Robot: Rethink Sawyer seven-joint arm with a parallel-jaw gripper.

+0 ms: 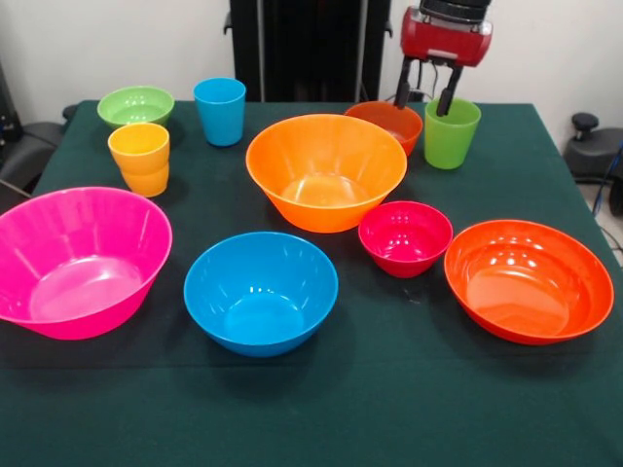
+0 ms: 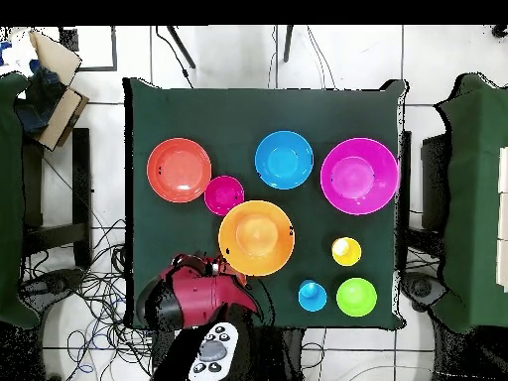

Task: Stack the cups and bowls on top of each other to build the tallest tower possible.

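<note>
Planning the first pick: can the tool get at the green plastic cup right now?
Probably yes: the tool, fingers apart, hangs right over the upright green plastic cup, whose rim looks unobstructed, though the small orange-red bowl sits close beside.

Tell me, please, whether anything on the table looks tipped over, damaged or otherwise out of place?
Nothing stands out. All bowls and cups stand upright and separate on the green table, none stacked yet. The gripper hangs open over the green cup, both fingers above its rim, beside the small orange-red bowl.
</note>
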